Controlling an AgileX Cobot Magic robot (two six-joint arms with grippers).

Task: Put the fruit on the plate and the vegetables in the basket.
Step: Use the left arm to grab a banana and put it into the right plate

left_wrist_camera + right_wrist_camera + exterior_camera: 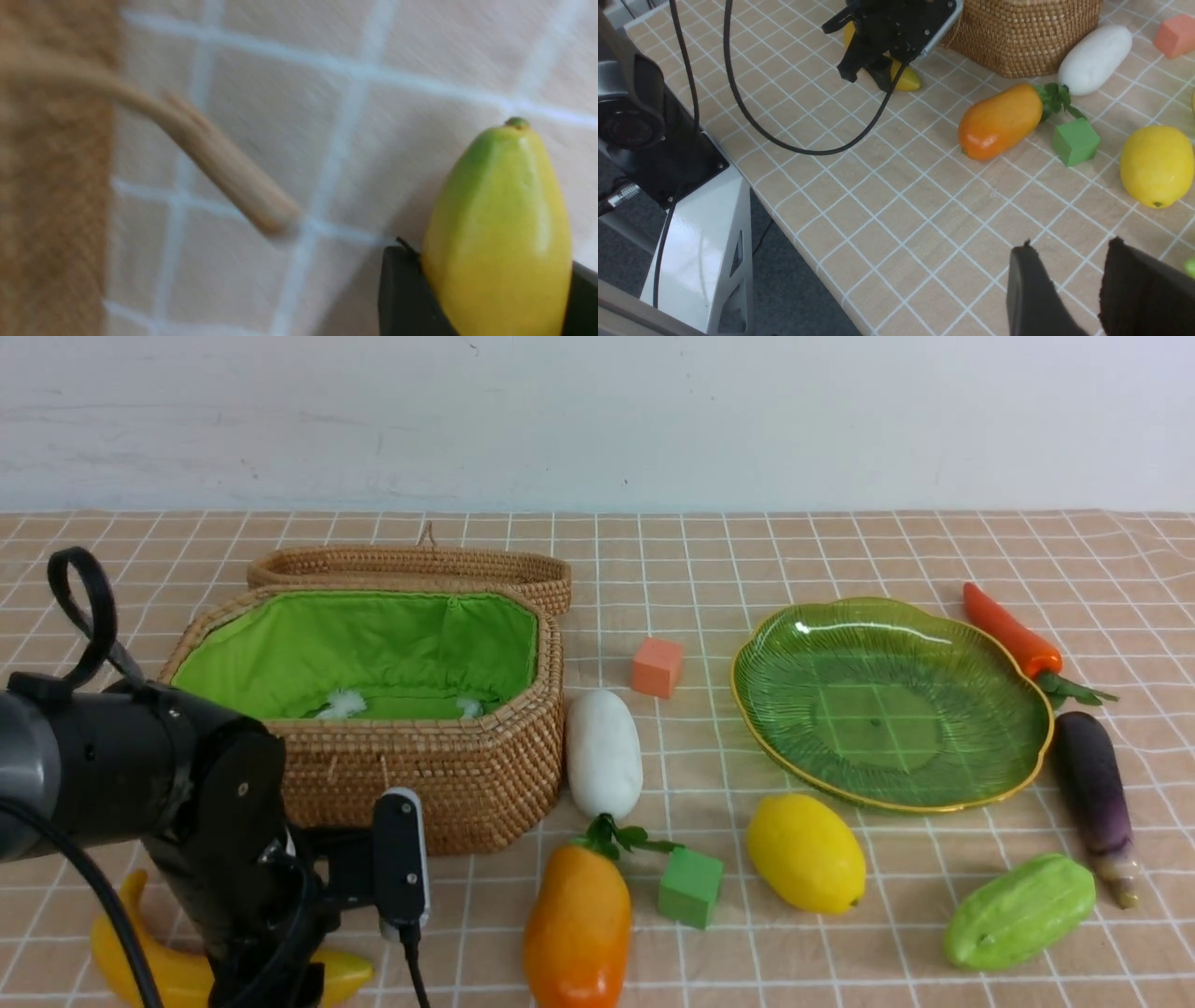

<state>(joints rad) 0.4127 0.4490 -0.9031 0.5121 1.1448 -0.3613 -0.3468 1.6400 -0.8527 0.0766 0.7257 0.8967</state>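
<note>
The yellow banana lies on the cloth at the near left, in front of the wicker basket. My left gripper is shut on the banana, with a black finger against each side of its green-tipped end. The mango, lemon and white radish lie in the middle. The green plate holds nothing. The pepper, eggplant and gourd lie around its right side. My right gripper hangs open over bare cloth near the lemon.
An orange cube sits behind the radish and a green cube beside the mango. The basket's lid lies open behind it. A loose wicker strand sticks out near the banana. The table's near edge drops off beside the robot's base.
</note>
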